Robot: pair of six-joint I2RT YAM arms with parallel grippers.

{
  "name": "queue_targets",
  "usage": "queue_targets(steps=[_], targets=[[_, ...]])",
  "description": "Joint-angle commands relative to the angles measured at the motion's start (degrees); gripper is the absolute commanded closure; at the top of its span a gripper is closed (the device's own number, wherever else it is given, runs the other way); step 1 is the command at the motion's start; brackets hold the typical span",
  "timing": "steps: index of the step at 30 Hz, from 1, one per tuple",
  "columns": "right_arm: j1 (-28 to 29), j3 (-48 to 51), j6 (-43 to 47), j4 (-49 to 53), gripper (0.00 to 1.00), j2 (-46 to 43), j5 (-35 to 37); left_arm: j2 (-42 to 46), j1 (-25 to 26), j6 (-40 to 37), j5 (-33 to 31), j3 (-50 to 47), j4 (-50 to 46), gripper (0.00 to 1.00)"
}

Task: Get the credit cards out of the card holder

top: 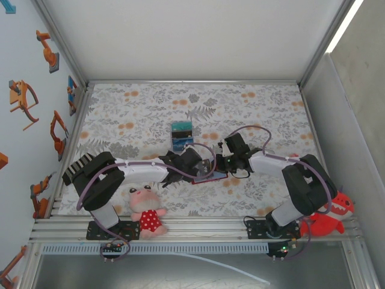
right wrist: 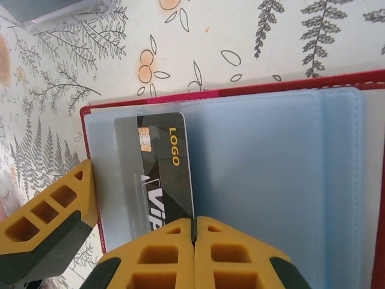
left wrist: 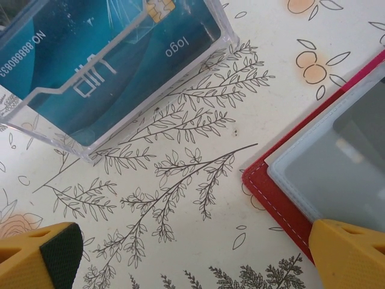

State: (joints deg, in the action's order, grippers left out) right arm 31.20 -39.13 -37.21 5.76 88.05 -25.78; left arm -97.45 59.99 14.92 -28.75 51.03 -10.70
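Note:
The card holder [top: 212,176] lies open on the flowered cloth between the two arms, a red wallet [right wrist: 252,84] with pale pockets. A dark credit card [right wrist: 162,162] with a yellow logo sits in its left pocket, half under the clear flap. My right gripper [right wrist: 194,232] is shut and empty, its tips down on the wallet at the card's right edge. My left gripper [left wrist: 192,265] is open over bare cloth, with the wallet's red corner [left wrist: 280,198] by its right finger. Teal credit cards [left wrist: 102,66] stand in a clear box [top: 181,136] behind.
A pink plush toy in a red dress [top: 146,212] lies by the left arm's base. A red plush [top: 328,218] sits by the right base. Enclosure walls ring the cloth. One left-arm finger [right wrist: 48,229] rests at the wallet's left edge.

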Motion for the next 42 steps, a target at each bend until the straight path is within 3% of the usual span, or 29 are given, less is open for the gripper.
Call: queue_targets(steps=[1, 9, 20, 33, 42], targets=[[-0.35, -1.23, 1.09, 1.62, 1.0, -1.39, 1.41, 2.18, 0.16, -2.46, -1.06, 1.77, 0.98, 0.03], [-0.35, -1.12, 0.74, 1.62, 1.0, -1.91, 0.91, -0.1, 0.14, -4.68, 0.71, 2.65, 7.34, 0.03], [-0.44, 1.84, -2.78, -3.86, 1.0, -3.72, -1.66, -4.38, 0.2, -4.29, 1.34, 3.29, 6.26, 0.03], [-1.05, 7.98, -9.17, -19.5, 0.84, -3.18, -7.65, -4.04, 0.19, -2.24, 2.65, 1.93, 5.75, 0.03], [-0.97, 8.72, -10.66, -24.79, 0.84, 0.55, -8.5, -3.38, 0.29, -1.56, 2.78, 1.86, 5.61, 0.03]])
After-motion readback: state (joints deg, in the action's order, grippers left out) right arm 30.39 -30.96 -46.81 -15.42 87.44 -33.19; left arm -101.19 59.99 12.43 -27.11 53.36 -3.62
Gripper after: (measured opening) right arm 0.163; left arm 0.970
